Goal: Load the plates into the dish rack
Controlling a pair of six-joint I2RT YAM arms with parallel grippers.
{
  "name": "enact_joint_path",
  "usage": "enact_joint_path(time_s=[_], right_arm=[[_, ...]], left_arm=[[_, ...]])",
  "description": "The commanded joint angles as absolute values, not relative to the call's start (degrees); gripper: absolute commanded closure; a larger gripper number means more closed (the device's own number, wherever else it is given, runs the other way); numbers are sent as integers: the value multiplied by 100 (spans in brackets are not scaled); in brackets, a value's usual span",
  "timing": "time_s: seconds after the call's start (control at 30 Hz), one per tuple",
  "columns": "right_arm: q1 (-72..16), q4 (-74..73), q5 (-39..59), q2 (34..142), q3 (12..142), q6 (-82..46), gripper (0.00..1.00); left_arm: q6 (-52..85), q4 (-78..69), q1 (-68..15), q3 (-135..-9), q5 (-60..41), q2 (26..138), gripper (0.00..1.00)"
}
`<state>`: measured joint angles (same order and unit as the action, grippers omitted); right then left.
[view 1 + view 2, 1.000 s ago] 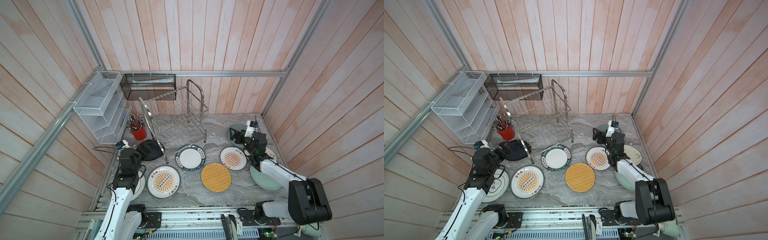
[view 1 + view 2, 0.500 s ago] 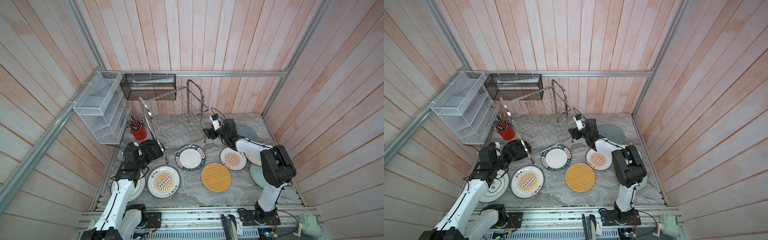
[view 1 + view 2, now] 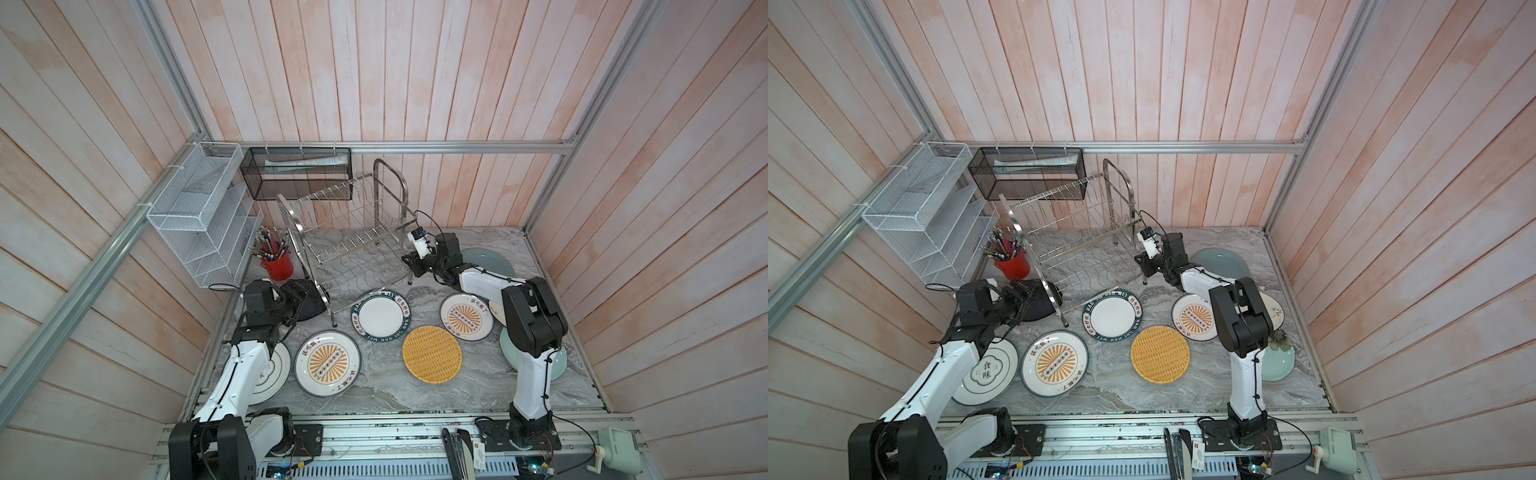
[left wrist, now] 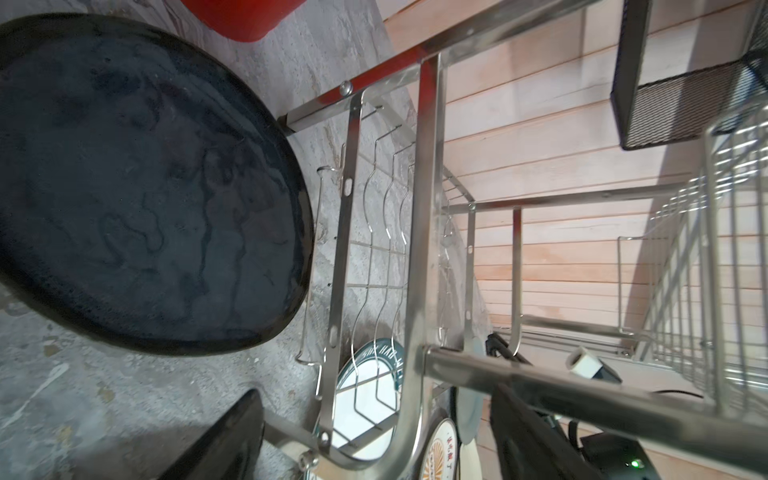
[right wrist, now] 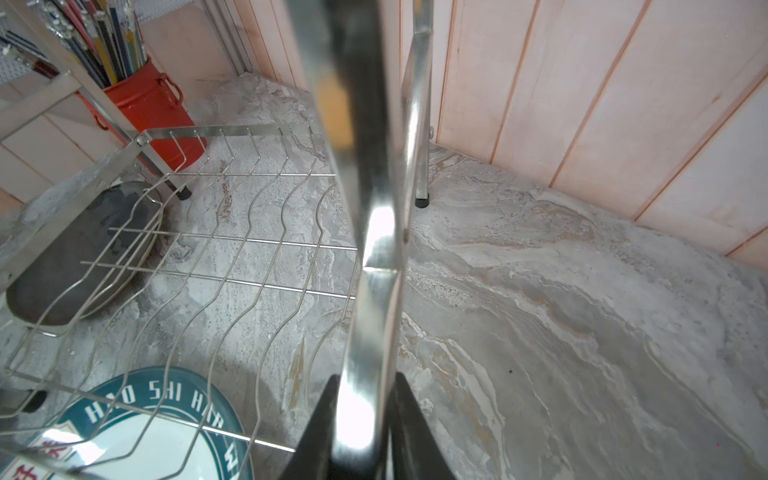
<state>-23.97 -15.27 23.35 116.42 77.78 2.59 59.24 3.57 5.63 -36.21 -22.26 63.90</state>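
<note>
The steel dish rack (image 3: 353,232) stands at the back of the marble top. My right gripper (image 5: 363,436) is shut on the upright tube of its right end frame (image 5: 370,291); in a top view this gripper (image 3: 409,266) sits at the rack's right foot. My left gripper (image 4: 374,449) is open, its fingers (image 4: 224,440) straddling the arched left end frame (image 4: 415,291) beside a black plate (image 4: 137,187). Plates lie flat in front: two sunburst ones (image 3: 328,368) (image 3: 465,318), a lettered-rim one (image 3: 382,320), a yellow woven one (image 3: 432,359), grey-blue (image 3: 486,262) and pale teal (image 3: 557,365).
A red cup of pens (image 3: 276,266) stands left of the rack. A white mesh organiser (image 3: 203,220) and a black mesh basket (image 3: 299,174) hang on the walls behind. A white plate with green characters (image 3: 988,372) lies under my left arm. Wooden walls close three sides.
My right gripper swung from the plates at the right over to the rack's right end frame and closed on its tube. My left gripper moved up to the left end frame.
</note>
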Motion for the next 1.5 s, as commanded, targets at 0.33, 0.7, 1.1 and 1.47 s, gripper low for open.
enact_joint_path(time_s=[0.33,0.7,1.1,1.47], right_arm=[[-2413,-1906,1730,11151,7292,-19,100],[-2338,-2096,19,10243,6309,-787,100],[-1955,-2422,-553,9202,5069,-1257,100],[-1670,-2126,-1041,8802,4859,-1902,100]], left_arm=[[6100,-628,128,-4310,-2657,7982,19],[5953,-795,-306,-5219,-2872,9108,19],[5713,-563,-847,-6413,-2997,10155,19],[5636,-340,-1037,-7449,-3204,10989,19]])
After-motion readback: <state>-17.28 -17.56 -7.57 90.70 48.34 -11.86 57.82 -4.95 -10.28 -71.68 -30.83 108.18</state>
